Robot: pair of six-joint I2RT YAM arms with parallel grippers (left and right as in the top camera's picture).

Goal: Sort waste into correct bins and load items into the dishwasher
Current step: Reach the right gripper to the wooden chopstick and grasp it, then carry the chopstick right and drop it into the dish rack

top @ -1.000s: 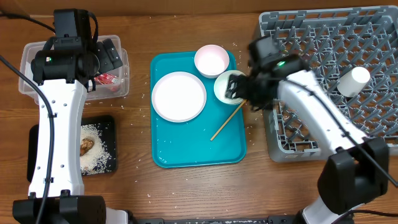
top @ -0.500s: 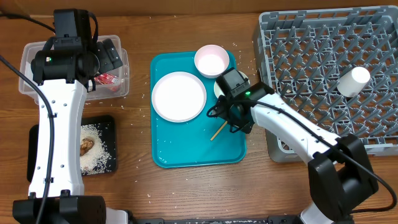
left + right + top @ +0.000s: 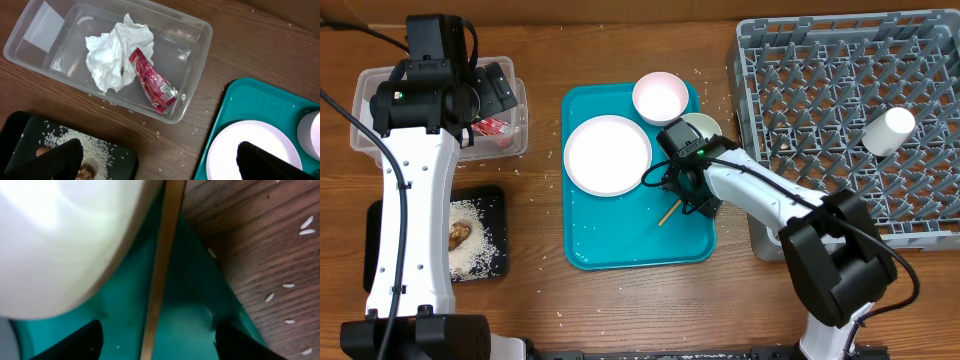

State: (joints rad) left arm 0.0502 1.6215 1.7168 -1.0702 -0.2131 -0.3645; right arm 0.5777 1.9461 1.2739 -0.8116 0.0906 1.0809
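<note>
Right tool (image 3: pixel 156 339) straddles orange stick (image 3: pixel 162 255), fingers apart, nothing gripped; stick axis square to closing line; left tool (image 3: pixel 162 157) far off, wide open, empty.

right hand (image 3: pixel 689 196) low over thin stick (image 3: pixel 669 212), teal tray (image 3: pixel 620 232)

Left arm (image 3: pixel 415 195) and right arm (image 3: pixel 752 187) wear white shells, black joints, black cables

Robot manipulation lab bench, staged as a dish-clearing station. Evidence: white left arm (image 3: pixel 415 170) and right arm (image 3: pixel 752 188), black cabling, both mounted at a bare wooden table (image 3: pixel 540 300). On it are a commercial grey dish rack (image 3: pixel 820 90), teal tray (image 3: pixel 620 235) and clear sorting tub (image 3: pixel 170 45). Rice grains (image 3: pixel 306 224) are scattered on the wood.
</note>
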